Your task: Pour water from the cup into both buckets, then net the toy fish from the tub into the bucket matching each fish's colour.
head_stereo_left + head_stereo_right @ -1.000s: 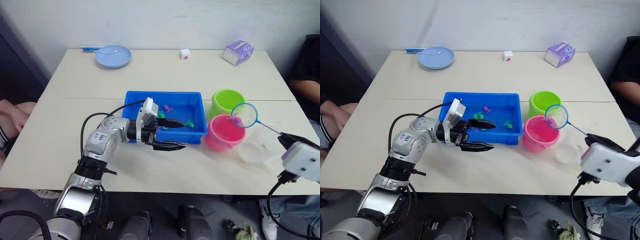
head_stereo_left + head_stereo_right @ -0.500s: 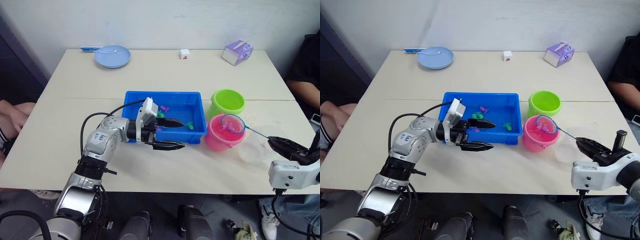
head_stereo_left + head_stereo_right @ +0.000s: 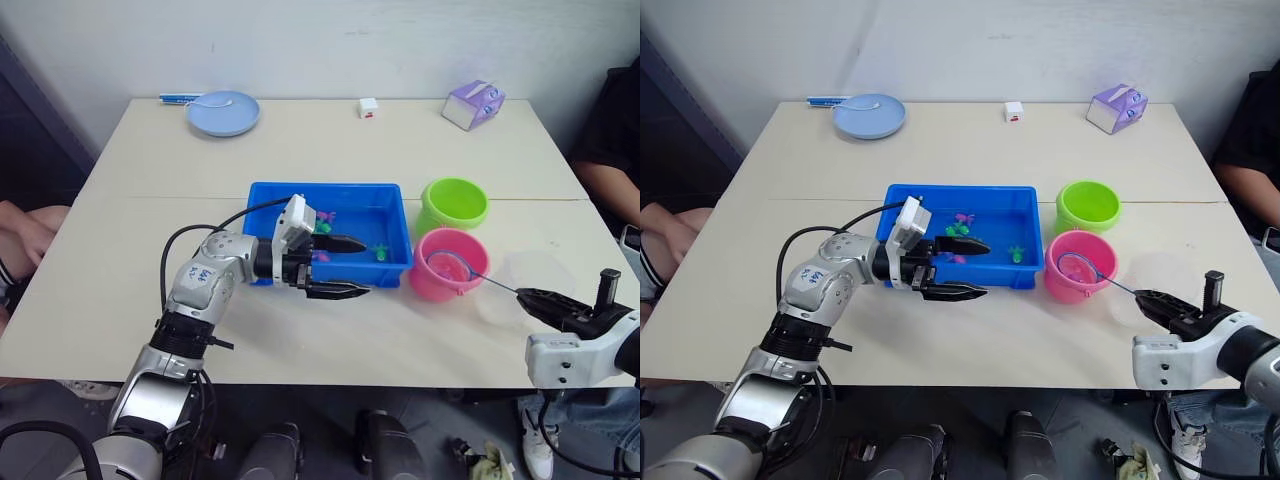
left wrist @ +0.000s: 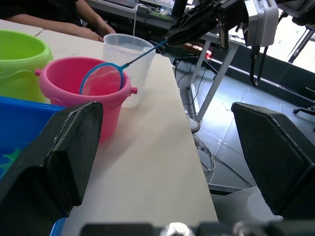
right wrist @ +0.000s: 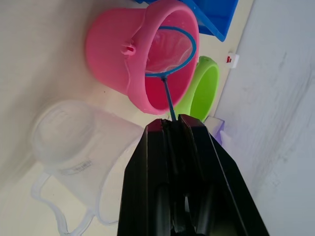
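The small net with a round blue hoop and thin blue handle (image 3: 1083, 270) sits with its hoop over the mouth of the pink round plastic bucket (image 3: 1078, 268). My right hand (image 3: 1158, 303) is closed on the handle. The lime green bucket (image 3: 1088, 206) stands just behind; the clear plastic cup (image 5: 78, 147) sits beside the pink one. My left hand (image 3: 958, 268) hangs open at the near rim of the shallow blue plastic tub (image 3: 908, 196) on the bench (image 3: 1040, 140).

Two buckets (image 3: 452, 204) (image 3: 449, 262), one tub (image 3: 290, 193), one cup (image 3: 522, 288), one net (image 3: 449, 264), one plate (image 3: 222, 112).

Left gripper (image 3: 345, 267) agape; right gripper (image 3: 533, 296) clamped
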`<act>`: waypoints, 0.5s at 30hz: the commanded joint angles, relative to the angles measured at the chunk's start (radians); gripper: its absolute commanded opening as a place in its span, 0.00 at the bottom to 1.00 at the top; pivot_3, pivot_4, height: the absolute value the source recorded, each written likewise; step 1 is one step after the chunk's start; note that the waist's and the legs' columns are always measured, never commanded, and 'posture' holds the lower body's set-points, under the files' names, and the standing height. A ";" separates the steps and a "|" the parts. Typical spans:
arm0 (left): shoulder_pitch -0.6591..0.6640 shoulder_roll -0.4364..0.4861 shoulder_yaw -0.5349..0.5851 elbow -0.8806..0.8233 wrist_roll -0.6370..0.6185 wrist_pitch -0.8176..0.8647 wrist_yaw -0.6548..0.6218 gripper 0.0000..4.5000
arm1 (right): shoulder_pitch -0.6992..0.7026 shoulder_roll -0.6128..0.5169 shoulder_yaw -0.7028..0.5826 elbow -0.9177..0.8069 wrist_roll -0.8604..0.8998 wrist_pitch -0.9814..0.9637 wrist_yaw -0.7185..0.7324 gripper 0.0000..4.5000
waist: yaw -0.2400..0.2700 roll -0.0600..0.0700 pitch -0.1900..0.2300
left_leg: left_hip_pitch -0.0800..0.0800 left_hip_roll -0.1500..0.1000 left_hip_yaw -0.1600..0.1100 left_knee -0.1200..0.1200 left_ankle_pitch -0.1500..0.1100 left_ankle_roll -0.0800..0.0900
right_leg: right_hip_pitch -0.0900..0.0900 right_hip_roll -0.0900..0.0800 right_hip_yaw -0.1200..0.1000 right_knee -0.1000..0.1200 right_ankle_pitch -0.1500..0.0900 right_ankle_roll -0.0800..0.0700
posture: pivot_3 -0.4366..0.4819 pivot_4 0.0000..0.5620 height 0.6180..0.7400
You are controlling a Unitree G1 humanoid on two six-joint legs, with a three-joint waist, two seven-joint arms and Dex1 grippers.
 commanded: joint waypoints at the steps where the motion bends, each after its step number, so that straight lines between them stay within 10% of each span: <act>1: -0.017 -0.004 0.019 0.004 0.002 -0.019 0.004 1.00 | -0.040 -0.018 -0.034 0.002 -0.030 -0.014 -0.028 0.17 | 0.000 0.000 0.000 | 0.000 0.001 0.000 0.000 0.000 0.000 | 0.000 0.000 0.000 0.000 0.000 0.000 | 0.48 0.27 1.00; 15: -0.034 -0.013 0.017 0.027 0.003 -0.031 0.007 1.00 | -0.083 -0.056 -0.081 0.053 -0.112 -0.178 -0.088 0.17 | -0.002 0.000 0.000 | 0.000 0.000 0.000 -0.001 0.000 0.000 | 0.000 0.001 0.000 0.000 0.000 0.000 | 0.48 0.27 1.00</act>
